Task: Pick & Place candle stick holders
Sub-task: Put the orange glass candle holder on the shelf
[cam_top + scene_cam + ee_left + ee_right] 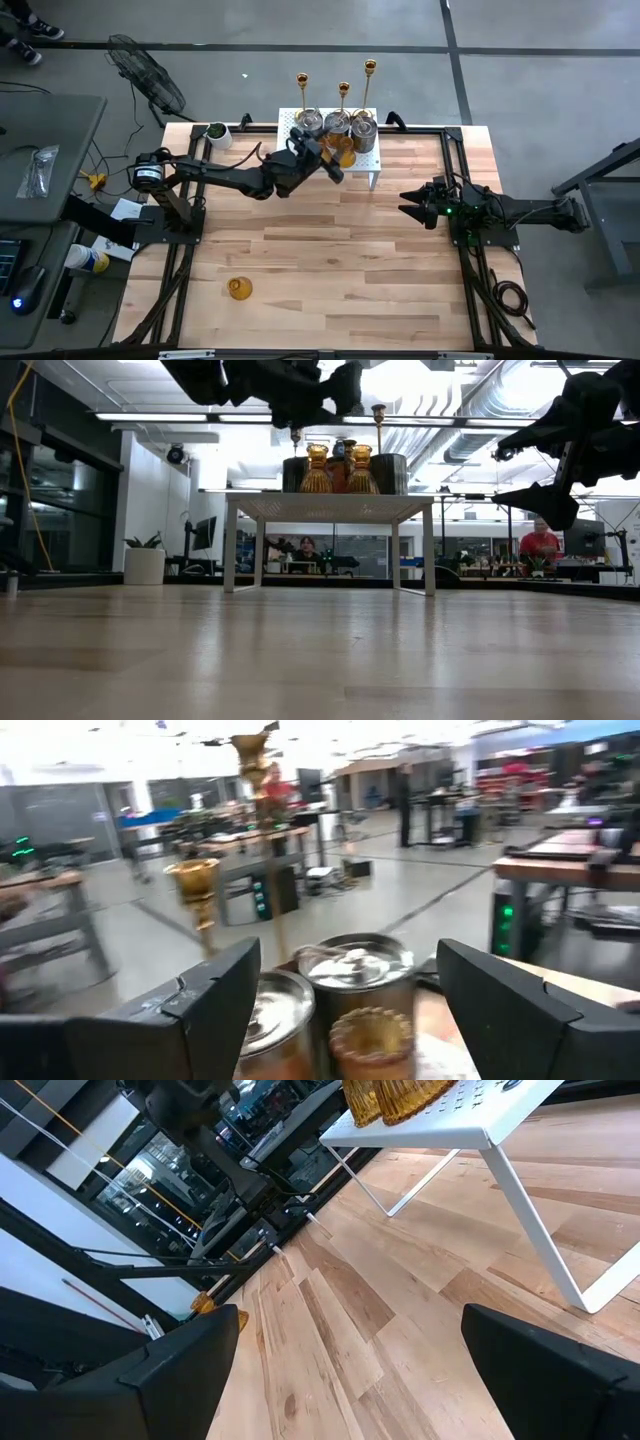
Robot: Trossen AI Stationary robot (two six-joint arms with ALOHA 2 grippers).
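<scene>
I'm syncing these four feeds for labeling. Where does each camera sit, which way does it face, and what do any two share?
High: overhead, straight down; both arms, white rack, lone amber holder.
Low: at tabletop height, level toward the rack; arms enter from above.
Left wrist: on the left arm, past its open left gripper onto silver cups.
Right wrist: on the waiting right arm, past its open right gripper across the table.
Shared: high and right wrist both show the lone amber holder.

3 gold sticks (343, 92), 3 silver cups (336, 122), amber glass holders (239, 288), white perforated rack (373, 160), pale wood table (330, 260)
</scene>
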